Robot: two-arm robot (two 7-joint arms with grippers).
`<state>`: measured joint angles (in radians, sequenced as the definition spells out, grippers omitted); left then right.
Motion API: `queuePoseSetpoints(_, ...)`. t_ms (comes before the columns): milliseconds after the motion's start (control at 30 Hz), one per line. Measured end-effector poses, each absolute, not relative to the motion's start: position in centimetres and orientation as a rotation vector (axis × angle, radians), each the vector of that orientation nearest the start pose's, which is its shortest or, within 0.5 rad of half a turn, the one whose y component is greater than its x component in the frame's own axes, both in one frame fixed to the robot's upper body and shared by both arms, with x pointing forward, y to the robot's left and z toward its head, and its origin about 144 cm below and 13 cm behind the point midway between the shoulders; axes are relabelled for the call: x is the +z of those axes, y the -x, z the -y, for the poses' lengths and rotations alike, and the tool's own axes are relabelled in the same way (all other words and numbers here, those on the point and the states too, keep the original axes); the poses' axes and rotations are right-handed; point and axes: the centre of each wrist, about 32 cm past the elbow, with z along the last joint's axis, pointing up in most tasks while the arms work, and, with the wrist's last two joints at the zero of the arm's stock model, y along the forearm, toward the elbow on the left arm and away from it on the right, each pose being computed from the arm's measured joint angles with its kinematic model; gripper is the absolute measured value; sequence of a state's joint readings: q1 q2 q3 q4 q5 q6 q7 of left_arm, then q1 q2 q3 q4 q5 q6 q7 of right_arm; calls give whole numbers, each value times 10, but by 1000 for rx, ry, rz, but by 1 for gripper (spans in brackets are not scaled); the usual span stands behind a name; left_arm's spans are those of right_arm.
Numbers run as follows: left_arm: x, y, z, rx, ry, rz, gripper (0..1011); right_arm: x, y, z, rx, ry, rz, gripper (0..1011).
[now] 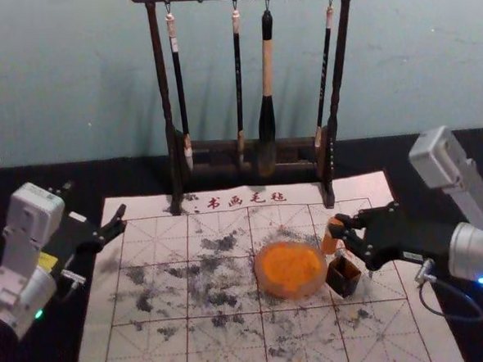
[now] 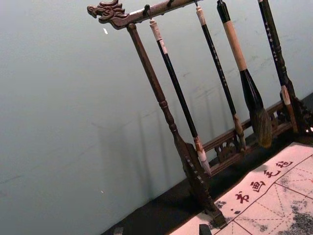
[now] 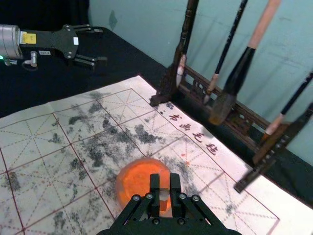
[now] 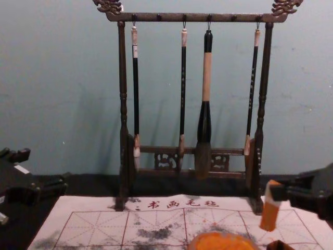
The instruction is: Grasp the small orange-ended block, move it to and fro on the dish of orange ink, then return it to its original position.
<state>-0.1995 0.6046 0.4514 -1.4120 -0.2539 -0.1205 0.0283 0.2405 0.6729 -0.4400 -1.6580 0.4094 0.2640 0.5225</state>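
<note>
Gripping small orange-ended oblong block (image 4: 269,216): right gripper (image 3: 165,188), beside round orange-ink dish (image 1: 291,295). Grasp done; inking unclear, return remaining. Left gripper (image 3: 101,45) idle, spread, robot's left.

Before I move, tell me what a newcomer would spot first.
Probably the bright orange ink in its dish, right of centre on the gridded mat. Next, the rack of hanging brushes behind it, and the orange-ended block held by the right gripper over the mat's right side.
</note>
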Motion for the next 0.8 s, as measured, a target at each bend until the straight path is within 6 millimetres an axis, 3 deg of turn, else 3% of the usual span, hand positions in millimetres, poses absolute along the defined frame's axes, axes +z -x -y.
queuePoseSetpoints(333,1140,-489,-310,1248,-304,285,1001,1217,-473,299,-719,392,2,78)
queuePoseSetpoints(800,1140,-489,-310,1248,-304,285,1001,1210,-467,302,-729,410,-30,78)
